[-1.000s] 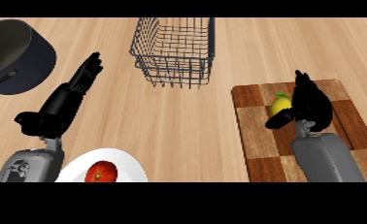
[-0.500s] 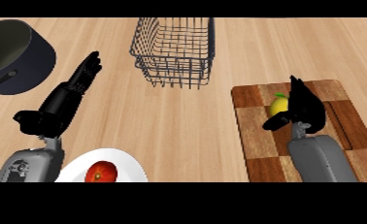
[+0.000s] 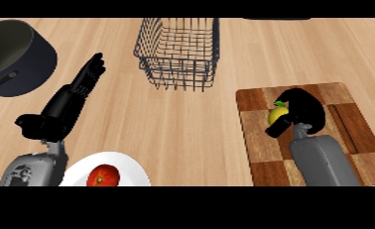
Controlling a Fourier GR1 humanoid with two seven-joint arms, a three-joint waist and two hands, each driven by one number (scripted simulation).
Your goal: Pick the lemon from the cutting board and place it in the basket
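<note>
Yellow lemon (image 3: 278, 115) sits on the cutting board (image 3: 256, 139) at lower right, the right hand (image 3: 304, 108) curled round it (left hand (image 3: 70, 101) open, lower left), wire basket (image 3: 179, 52) at top centre

A dark wire basket (image 3: 178, 54) stands on the pale wooden counter (image 3: 198, 124) at the far middle. Well to its left, at the view's left edge, sits a big dark round pot (image 3: 22, 57). To the basket's right and nearer, a brown striped wooden cutting board (image 3: 344, 104) lies on the counter. On the board's far left part sits a small yellow lemon (image 3: 278, 114), with the black right hand (image 3: 302, 109) curled over it from the right. At the near left, a white round plate (image 3: 128, 168) holds a red tomato (image 3: 102, 176). The black left hand (image 3: 70, 101) is between the pot and the plate, left of the basket, its fingers stretched toward the far side.
</note>
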